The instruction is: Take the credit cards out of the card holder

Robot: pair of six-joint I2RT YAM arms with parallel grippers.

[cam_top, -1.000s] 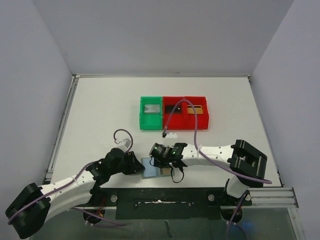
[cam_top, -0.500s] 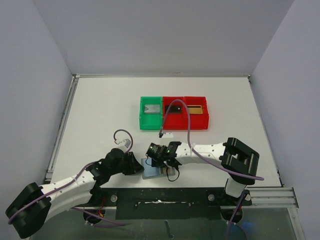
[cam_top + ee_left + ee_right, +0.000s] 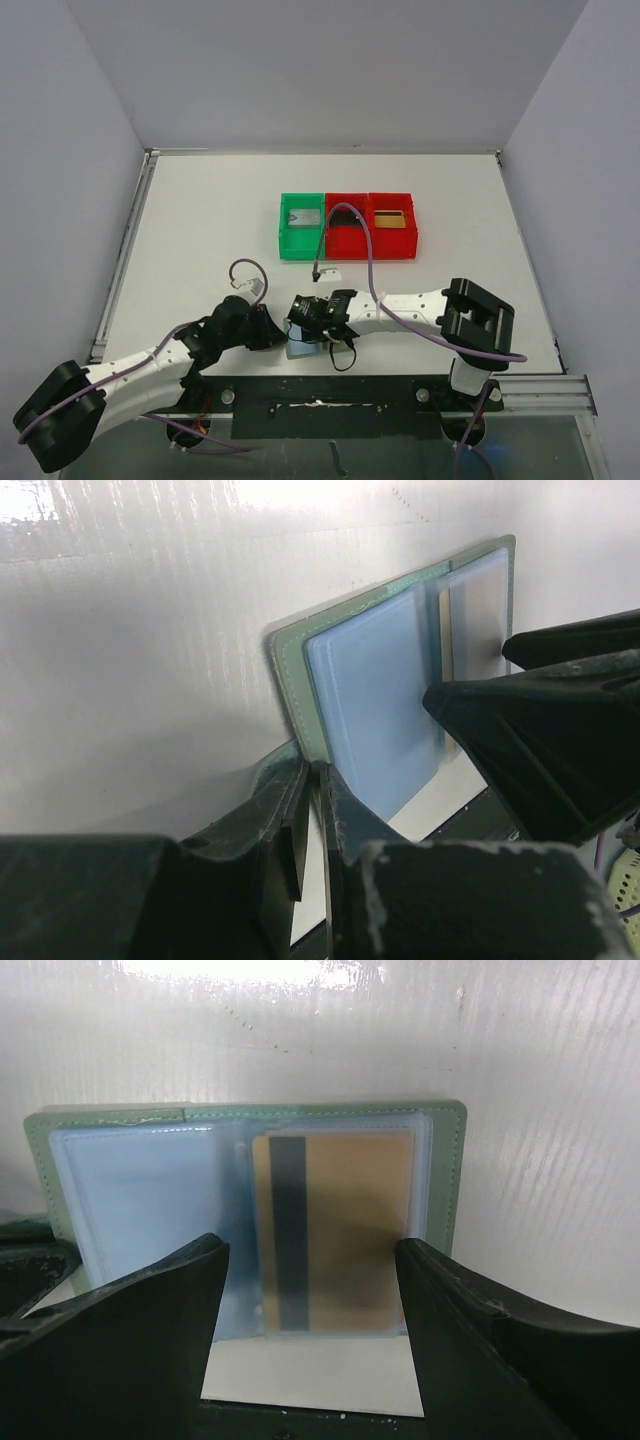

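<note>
Holder (image 3: 370,700) lies open at the table's (image 3: 200,230) near edge. Left gripper (image 3: 313,775) pinches its left edge. Right gripper (image 3: 310,1260) is open, straddling the gold card (image 3: 350,1230). Risk: fingers catch the clear sleeve (image 3: 150,1210) and the holder slips from that thin pinch.

The white table (image 3: 200,230) carries an opened pale blue-grey folding card holder (image 3: 140,1200), flat beneath the right gripper (image 3: 310,1250). Well beyond that gripper, a green plastic bin (image 3: 283,228) and two red plastic bins (image 3: 370,252) stand in a row. A small white piece (image 3: 335,272) is mounted on the right gripper.

The green-edged card holder (image 3: 446,1175) lies open, a gold black-striped card (image 3: 350,1230) in one clear sleeve.
</note>
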